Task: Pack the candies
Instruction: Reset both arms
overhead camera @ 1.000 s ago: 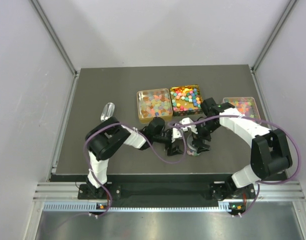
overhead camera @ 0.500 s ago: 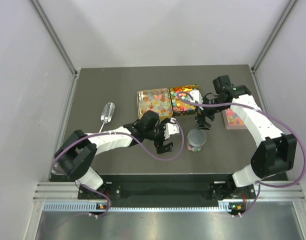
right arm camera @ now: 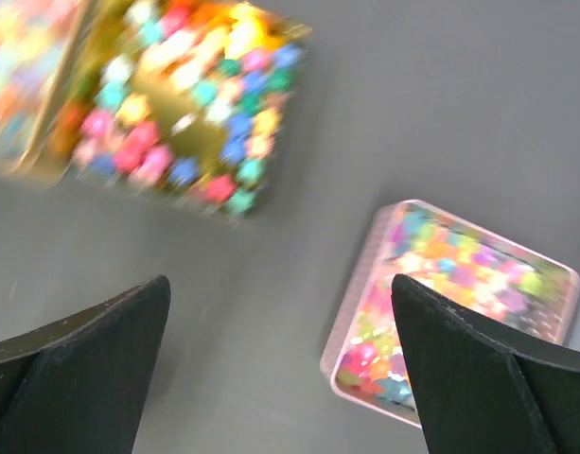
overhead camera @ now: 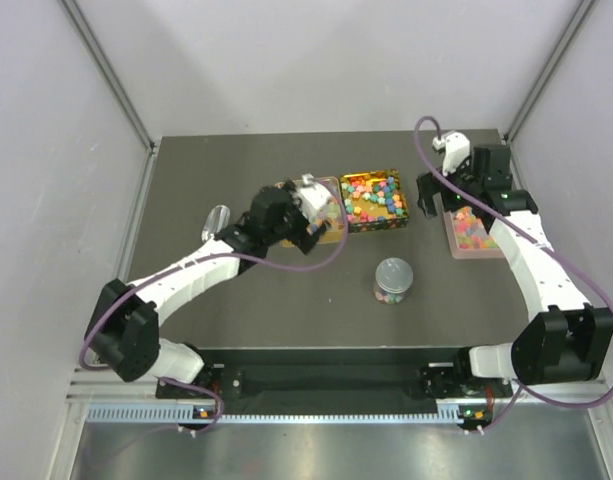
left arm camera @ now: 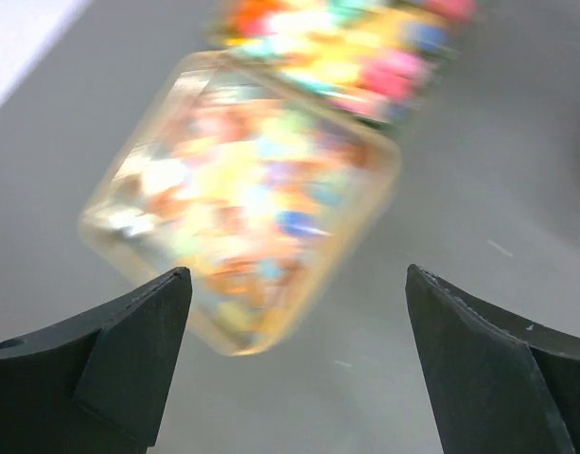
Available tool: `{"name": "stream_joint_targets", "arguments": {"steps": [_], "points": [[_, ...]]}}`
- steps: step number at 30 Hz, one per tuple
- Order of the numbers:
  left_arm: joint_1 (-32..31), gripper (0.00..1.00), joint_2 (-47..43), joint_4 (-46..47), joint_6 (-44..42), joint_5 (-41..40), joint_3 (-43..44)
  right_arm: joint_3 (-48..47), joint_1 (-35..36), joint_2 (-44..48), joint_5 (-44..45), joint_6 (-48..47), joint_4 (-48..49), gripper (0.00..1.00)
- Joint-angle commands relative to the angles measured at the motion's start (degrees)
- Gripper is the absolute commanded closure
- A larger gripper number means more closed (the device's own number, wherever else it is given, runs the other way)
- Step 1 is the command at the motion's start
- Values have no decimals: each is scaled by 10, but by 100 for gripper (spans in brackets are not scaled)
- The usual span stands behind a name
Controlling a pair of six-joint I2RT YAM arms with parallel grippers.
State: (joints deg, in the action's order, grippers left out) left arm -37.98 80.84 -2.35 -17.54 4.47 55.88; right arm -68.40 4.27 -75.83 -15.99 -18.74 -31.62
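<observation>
Top view: three shallow trays sat in a row across the far half of the dark table [overhead camera: 236, 170]. All of them held candies [overhead camera: 374, 197], small wrapped pieces in mixed colours.
- Left gold-rimmed tray [overhead camera: 331, 236]: paler, translucent pieces. It was partly covered by the left arm.
- Middle gold tray [overhead camera: 399, 200]: bright pink, orange, green and blue pieces.
- Right pink tray [overhead camera: 453, 240]: mixed pieces. It stood apart from the other two, near the table's right edge.

A small clear jar [overhead camera: 392, 290] stood alone nearer the arms, in front of the middle tray. It had a round silver lid [overhead camera: 393, 271] on top, and candies showed through its wall.

A clear plastic scoop [overhead camera: 216, 219] lay to the left of the trays, with the left arm crossing just beside it.

Left gripper [overhead camera: 308, 222]: above the left tray, jaws spread wide and nothing between them. The left wrist view showed both dark fingers [left arm camera: 129, 350] apart. The pale-candy tray [left arm camera: 242, 199] was blurred below and beyond them.

Right gripper [overhead camera: 429, 197]: over bare table between the middle and pink trays, jaws also wide apart and empty. In the right wrist view the gold tray [right arm camera: 190, 104] lay to the upper left. The pink tray [right arm camera: 365, 312] lay to the lower right, beside the right finger.

Neither gripper touched any candy.
</observation>
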Motion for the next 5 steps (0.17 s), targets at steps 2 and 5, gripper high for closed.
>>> {"name": "stream_joint_targets", "arguments": {"steps": [2,5], "points": [[84,1,7,52,118,-97,66,17,-11,24,186,142,143,0],[91,1,18,53,101,-116,82,22,-11,20,266,174,146,0]]}}
